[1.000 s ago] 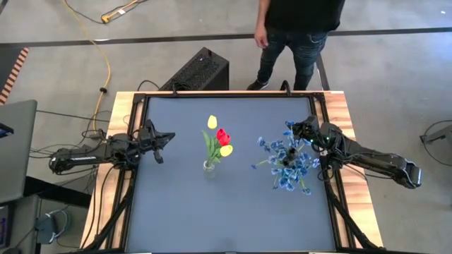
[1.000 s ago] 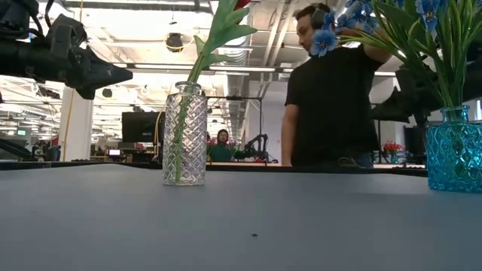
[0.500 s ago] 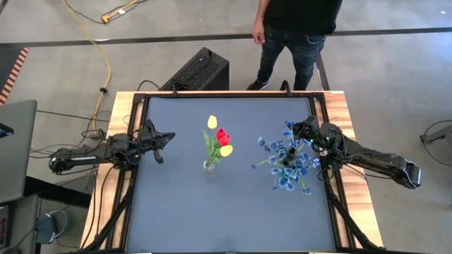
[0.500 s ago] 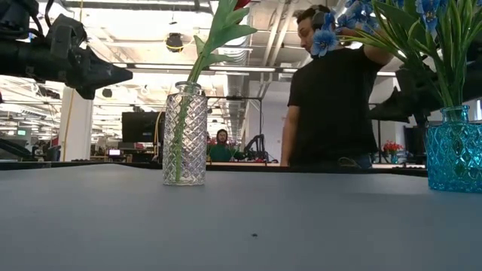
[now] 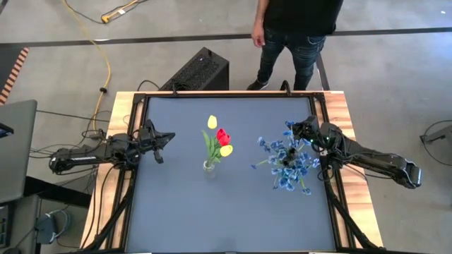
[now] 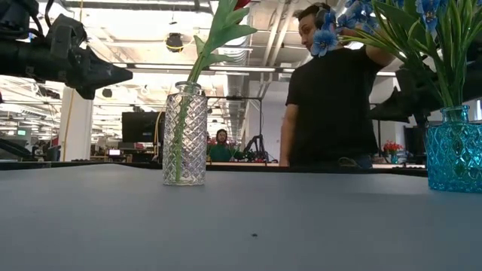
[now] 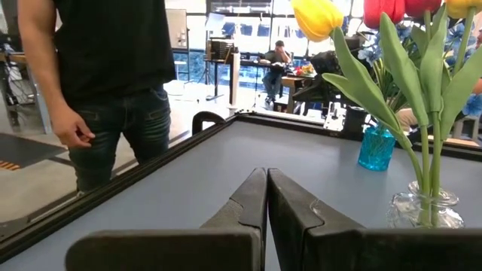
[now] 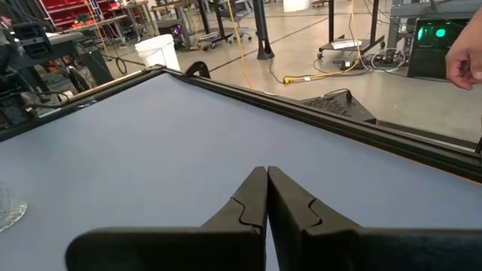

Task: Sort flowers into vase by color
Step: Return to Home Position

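Tulips [image 5: 219, 138], yellow and red, in clear vase [image 6: 184, 135] mid-table [image 5: 233, 212]; blue blossoms [image 5: 286, 161] in blue vase [image 6: 454, 156]; stems likely light, bendy, best pinched mid-stem; left gripper [image 7: 266, 175] and right gripper [image 8: 266, 173] both pinched closed, empty.

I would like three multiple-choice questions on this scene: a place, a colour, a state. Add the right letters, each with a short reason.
1. In the high view, the clear vase stands: A. left of the blue vase; B. right of it; C. on top of it.
2. The vase holding the blue blossoms is: A. clear; B. blue; C. red.
3. The left tool and the right tool are: A. wide open; B. shut on stems; C. shut and empty.
Answers: 1 A, it is nearer the left tool; 2 B, the low view shows blue glass under the blossoms; 3 C, each wrist view shows the jaws together, nothing between.
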